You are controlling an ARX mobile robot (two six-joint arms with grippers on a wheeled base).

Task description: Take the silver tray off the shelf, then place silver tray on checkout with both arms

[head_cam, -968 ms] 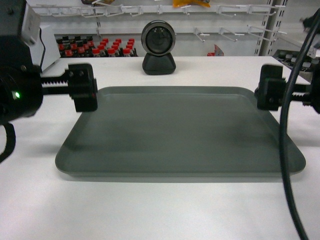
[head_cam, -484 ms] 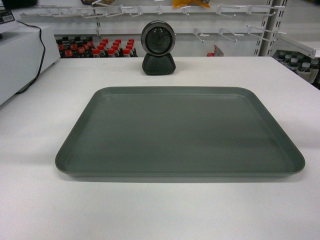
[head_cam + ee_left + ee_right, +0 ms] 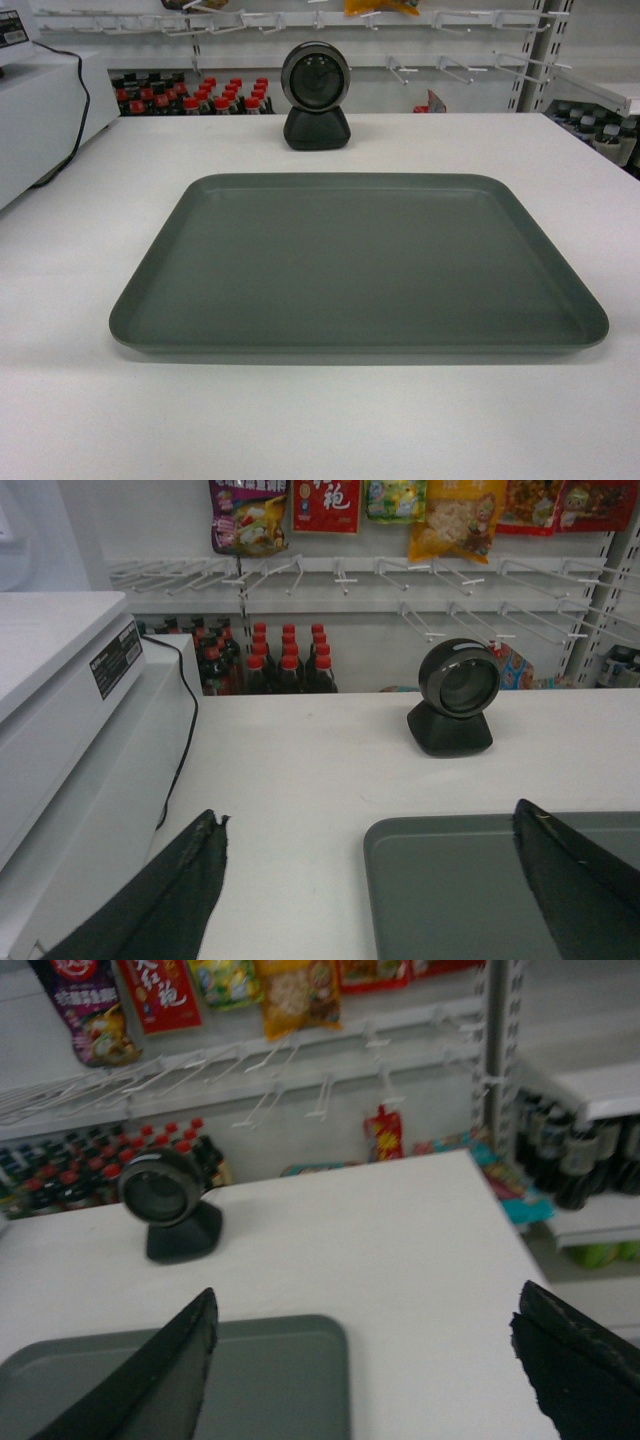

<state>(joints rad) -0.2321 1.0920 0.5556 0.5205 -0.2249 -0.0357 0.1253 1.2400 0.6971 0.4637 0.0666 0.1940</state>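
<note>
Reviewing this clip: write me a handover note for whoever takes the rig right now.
Left tool: open, empty, above the grey-green tray's left rim.
Right tool: open, empty, above the tray's right rim.
Grey-green tray: flat on the checkout, in front of the scanner; nothing on it.
Done: tray placed, both tools off it.
Left: nothing visible; the shelf it came from is not identifiable here.

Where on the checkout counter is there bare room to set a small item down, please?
Bare white checkout lies left of the grey-green tray, right of it, and in a wide strip in front. Behind the tray, only the middle is taken by the barcode scanner; either side is free.
</note>
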